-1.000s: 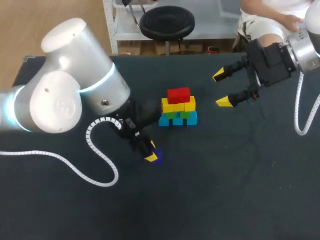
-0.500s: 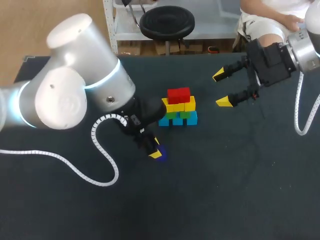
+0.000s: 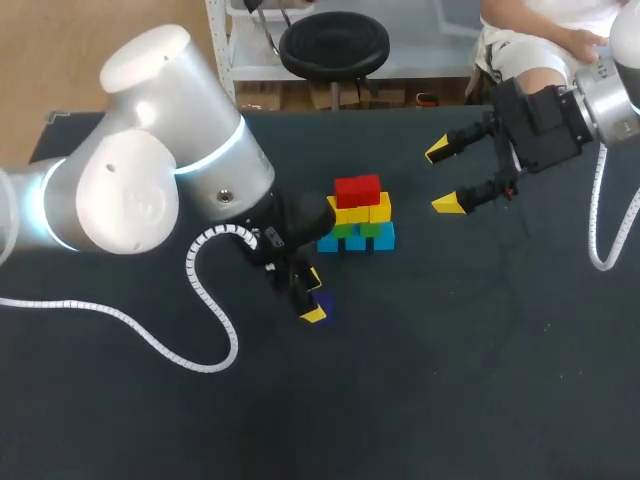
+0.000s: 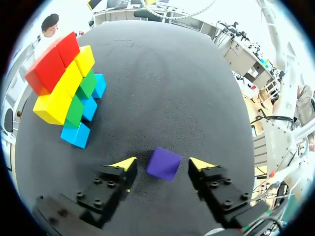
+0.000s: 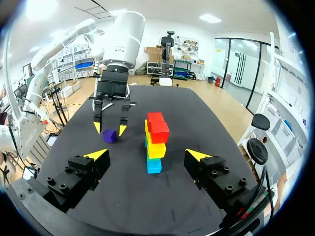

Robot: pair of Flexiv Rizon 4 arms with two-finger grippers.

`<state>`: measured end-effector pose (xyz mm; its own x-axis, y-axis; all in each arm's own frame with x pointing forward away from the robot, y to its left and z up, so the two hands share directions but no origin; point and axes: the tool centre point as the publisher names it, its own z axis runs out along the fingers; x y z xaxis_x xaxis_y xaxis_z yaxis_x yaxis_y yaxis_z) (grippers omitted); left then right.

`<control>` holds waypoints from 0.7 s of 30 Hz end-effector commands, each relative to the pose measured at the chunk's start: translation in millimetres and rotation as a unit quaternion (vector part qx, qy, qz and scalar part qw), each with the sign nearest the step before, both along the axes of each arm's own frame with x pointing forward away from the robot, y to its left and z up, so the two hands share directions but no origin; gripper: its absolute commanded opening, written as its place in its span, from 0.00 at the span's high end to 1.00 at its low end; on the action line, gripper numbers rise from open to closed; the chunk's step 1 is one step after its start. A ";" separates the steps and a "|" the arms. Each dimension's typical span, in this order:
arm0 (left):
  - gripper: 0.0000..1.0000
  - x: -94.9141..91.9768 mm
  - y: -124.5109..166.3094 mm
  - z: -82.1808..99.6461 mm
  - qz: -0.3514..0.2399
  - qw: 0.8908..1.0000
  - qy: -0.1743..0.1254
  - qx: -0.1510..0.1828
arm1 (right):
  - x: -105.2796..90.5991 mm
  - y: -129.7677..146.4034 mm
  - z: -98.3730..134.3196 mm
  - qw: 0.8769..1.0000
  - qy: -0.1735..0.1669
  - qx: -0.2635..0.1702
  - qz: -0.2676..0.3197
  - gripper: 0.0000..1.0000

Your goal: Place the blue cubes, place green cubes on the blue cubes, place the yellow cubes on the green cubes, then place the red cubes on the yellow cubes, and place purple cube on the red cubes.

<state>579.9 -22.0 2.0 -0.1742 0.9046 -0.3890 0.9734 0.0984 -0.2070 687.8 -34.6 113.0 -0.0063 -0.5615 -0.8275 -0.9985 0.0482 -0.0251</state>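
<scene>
- The left tool (image 3: 315,297) is hanging released just below the frame's centre, its yellow tips straddling the purple cube (image 4: 164,163) with a gap showing on each side.
- The purple cube is sitting on the table (image 3: 450,350), near the stack (image 3: 357,215).
- The stack is standing at centre: blue, green, yellow, then red on top.
- The right tool (image 3: 443,178) is hovering at upper right, fingers spread, well apart from the stack.

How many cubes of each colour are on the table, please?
blue cubes: 3
green cubes: 2
yellow cubes: 3
red cubes: 2
purple cube: 1
Total: 11
</scene>
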 end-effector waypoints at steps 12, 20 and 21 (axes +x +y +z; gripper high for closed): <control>0.00 3.7 3.2 -1.1 -0.015 1.000 -0.015 -0.017 | -0.8 -0.3 0.0 1.000 -0.001 0.001 0.000 0.00; 0.00 7.1 4.8 -1.6 -0.054 0.998 -0.030 -0.020 | -0.8 -0.3 0.0 1.000 -0.001 0.001 0.000 0.00; 0.00 7.2 5.1 -1.9 -0.057 0.998 -0.033 -0.021 | -0.8 -0.3 0.0 1.000 -0.001 0.001 0.000 0.00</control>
<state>586.1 -17.9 0.4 -0.0494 0.9004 -0.4323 0.9894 -0.0152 -0.1447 687.8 -34.6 113.0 -0.0063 -0.5615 -0.8275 -0.9985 0.0482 -0.0251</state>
